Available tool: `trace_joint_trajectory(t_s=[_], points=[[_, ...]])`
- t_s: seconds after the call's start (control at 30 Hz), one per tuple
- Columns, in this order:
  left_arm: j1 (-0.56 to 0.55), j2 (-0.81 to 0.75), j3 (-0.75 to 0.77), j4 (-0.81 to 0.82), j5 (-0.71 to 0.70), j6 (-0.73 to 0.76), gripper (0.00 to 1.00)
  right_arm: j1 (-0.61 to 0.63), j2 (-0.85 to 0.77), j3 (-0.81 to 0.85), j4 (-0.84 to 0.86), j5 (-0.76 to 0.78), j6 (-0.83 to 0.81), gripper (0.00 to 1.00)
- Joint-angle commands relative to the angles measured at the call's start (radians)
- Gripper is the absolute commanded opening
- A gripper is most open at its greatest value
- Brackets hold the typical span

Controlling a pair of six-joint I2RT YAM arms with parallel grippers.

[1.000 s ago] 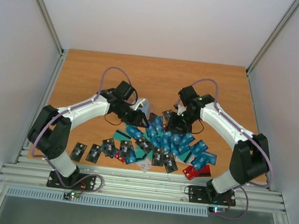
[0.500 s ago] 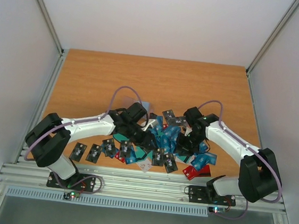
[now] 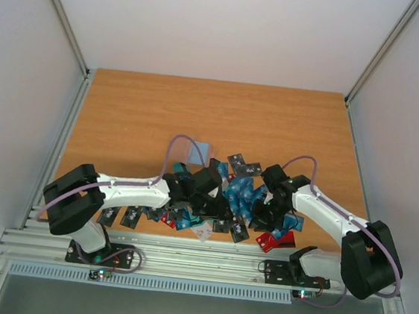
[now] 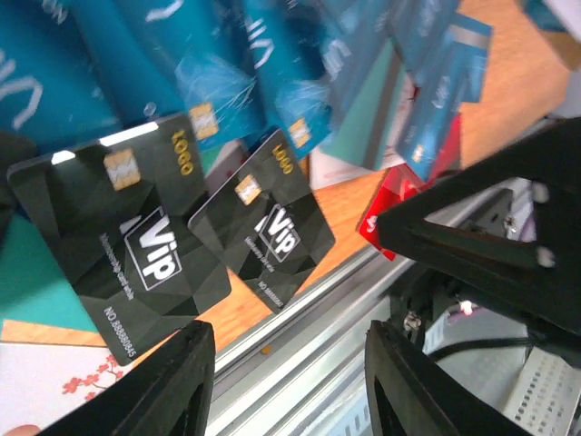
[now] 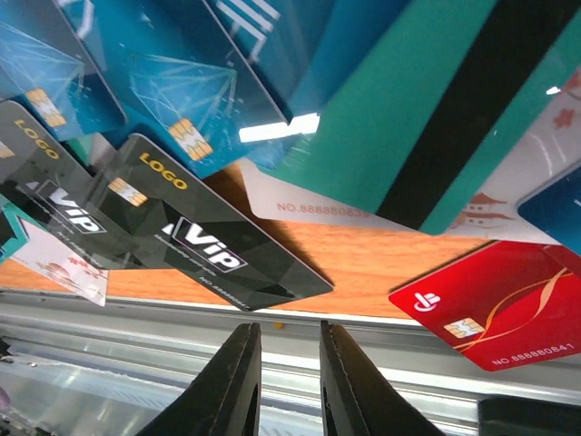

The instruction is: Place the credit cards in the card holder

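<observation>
Okay, both arms were low over the credit cards (image 3: pixel 239 194), which lay heaped at the near edge of the table (image 3: pixel 221 113). Left gripper (image 4: pixel 289 363) stood roughly half open and empty. Right gripper (image 5: pixel 289 359) showed only a slim gap, also empty.

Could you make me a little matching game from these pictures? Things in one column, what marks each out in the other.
1 red card
2 teal card
3 black card
4 left gripper

A gold "LOGO" and white "Vip"
B fingers apart, nothing between
C black stripe across it
D pale curved lines across it

Pairs: 1-D, 2-C, 3-A, 4-B
</observation>
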Motion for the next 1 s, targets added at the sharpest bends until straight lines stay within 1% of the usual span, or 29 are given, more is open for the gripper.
trace_joint_trajectory(t_s=[0.0, 0.17, 0.37, 0.47, 0.6, 0.87, 0.97], points=[[-0.078, 0.049, -0.033, 0.103, -0.164, -0.199, 0.49, 0.003, -0.056, -0.050, 0.054, -0.024, 0.053, 0.20], [-0.159, 0.109, -0.006, 0.132, -0.274, -0.290, 0.54, 0.003, -0.073, -0.073, 0.087, -0.035, 0.046, 0.19], [-0.205, 0.165, 0.004, 0.156, -0.352, -0.400, 0.57, 0.002, -0.026, -0.092, 0.166, -0.082, 0.049, 0.18], [-0.217, 0.185, 0.014, 0.145, -0.372, -0.423, 0.57, 0.002, -0.002, -0.090, 0.190, -0.090, 0.041, 0.18], [-0.229, 0.210, 0.008, 0.186, -0.382, -0.449, 0.57, 0.003, 0.033, -0.091, 0.221, -0.105, 0.039, 0.15], [-0.251, 0.238, 0.028, 0.178, -0.394, -0.463, 0.57, 0.003, 0.095, -0.122, 0.238, -0.079, 0.045, 0.09], [-0.258, 0.232, 0.022, 0.168, -0.402, -0.473, 0.58, 0.003, 0.100, -0.128, 0.239, -0.073, 0.049, 0.09]])
